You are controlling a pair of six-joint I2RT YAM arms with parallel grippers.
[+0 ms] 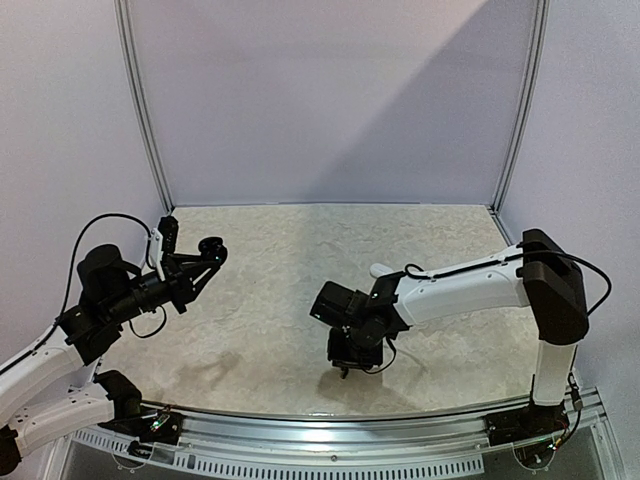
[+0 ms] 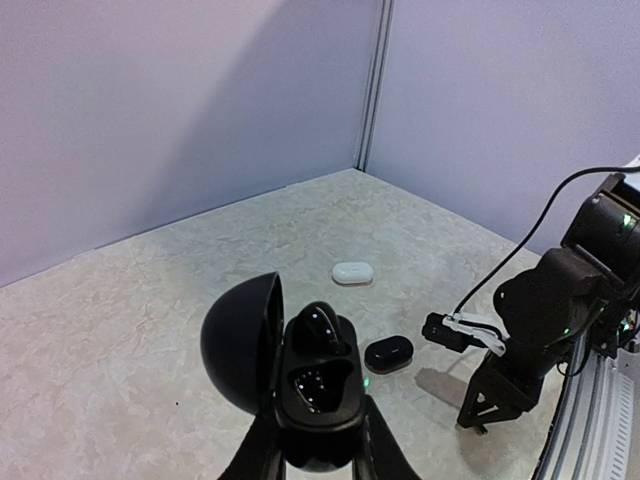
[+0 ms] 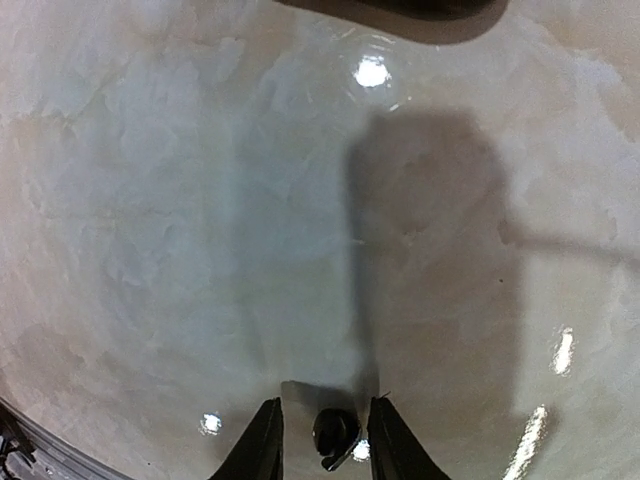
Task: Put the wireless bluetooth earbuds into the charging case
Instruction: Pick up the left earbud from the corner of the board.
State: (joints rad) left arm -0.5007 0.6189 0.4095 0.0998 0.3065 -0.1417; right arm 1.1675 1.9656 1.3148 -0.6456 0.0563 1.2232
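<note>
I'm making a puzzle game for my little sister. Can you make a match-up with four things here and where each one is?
Things:
1 open black case
2 white case
3 closed black case
4 black earbud

Places:
A between the right gripper fingers
B on the table, nearest the wall corner
C held by the left gripper
D on the table, just past the open case

Pairs: 1-C, 2-B, 3-D, 4-A

My left arm (image 1: 40, 372) and right arm (image 1: 460, 290) wear white shells over black joints, each with a looping black cable (image 1: 88, 228).
</note>
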